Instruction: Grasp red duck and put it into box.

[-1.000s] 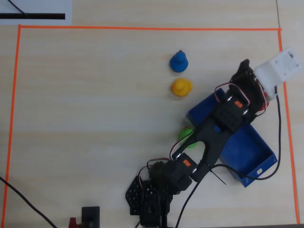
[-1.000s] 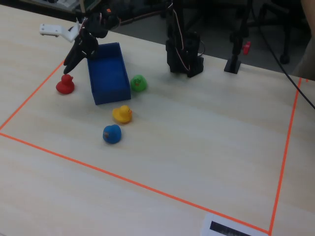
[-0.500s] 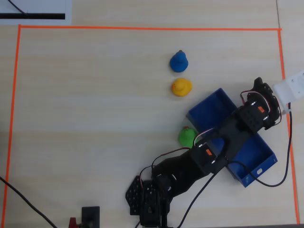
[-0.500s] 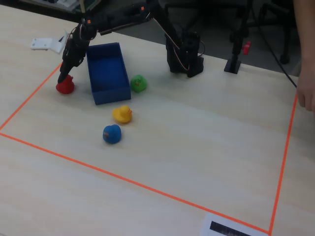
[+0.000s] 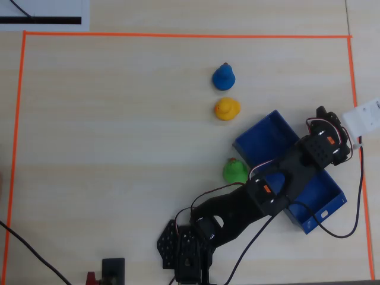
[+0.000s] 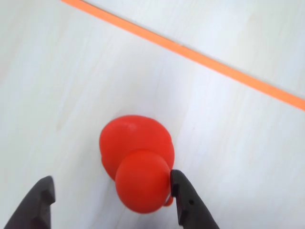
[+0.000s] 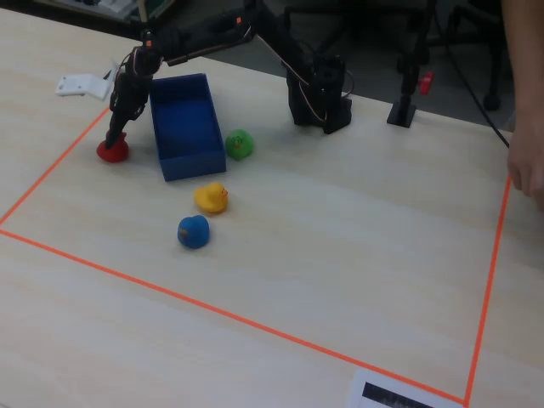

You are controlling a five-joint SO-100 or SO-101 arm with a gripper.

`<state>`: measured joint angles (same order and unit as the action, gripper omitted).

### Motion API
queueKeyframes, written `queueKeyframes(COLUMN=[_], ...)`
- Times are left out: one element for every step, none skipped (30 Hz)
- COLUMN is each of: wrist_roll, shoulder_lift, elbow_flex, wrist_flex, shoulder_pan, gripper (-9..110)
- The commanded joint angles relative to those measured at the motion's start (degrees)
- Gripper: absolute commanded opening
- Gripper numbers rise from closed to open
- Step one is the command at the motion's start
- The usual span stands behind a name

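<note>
Gripper (image 6: 110, 200) spread wide astride duck (image 6: 137, 171), one finger (image 6: 185, 198) touching head; glossy, round, likely light, slippery; pinch low across body

A glossy red toy duck (image 6: 138, 174) sits between the black tool's (image 6: 112, 198) fingers. The long shallow tray (image 7: 183, 127) is deep blue. Other rounded toy ducks are green (image 7: 240, 143), yellow (image 7: 211, 197) and blue (image 7: 193, 231). Orange tape (image 5: 178, 35) frames the pale wood-grain worktop (image 5: 119, 148).
</note>
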<state>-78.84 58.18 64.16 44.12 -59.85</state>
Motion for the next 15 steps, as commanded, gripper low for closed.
queueKeyframes(wrist_roll=[-0.8, -1.1, -1.5, -1.8, -2.0, -2.3, -2.5, -2.9, -3.3, -3.3, -3.4, -3.5, -3.5, -3.4, -3.4], shoulder_lift=[0.7, 0.4, 0.3, -0.1, -0.4, -0.8, -1.2, -1.7, -2.0, -2.4, -2.7, -3.1, -3.3, -3.5, -3.6], elbow_flex=[-3.7, -3.7, -3.7, -3.7, -3.7, -3.9, -4.1, -4.4, -4.7, -5.2, -5.6, -6.2, -6.7, -7.1, -7.5], wrist_flex=[1.6, 2.0, 2.5, 2.5, 2.5, 2.5, 2.5, 2.5, 2.5, 2.5, 2.6, 2.6, 2.8, 3.1, 3.5], shoulder_pan=[-0.2, -0.1, 0.0, 0.1, 0.2, 0.3, 0.3, 0.4, 0.4, 0.5, 0.7, 0.9, 1.0, 1.1, 1.3], gripper=[32, 32, 32, 32, 32, 32, 31, 31, 31, 30, 29, 27, 25, 24, 23])
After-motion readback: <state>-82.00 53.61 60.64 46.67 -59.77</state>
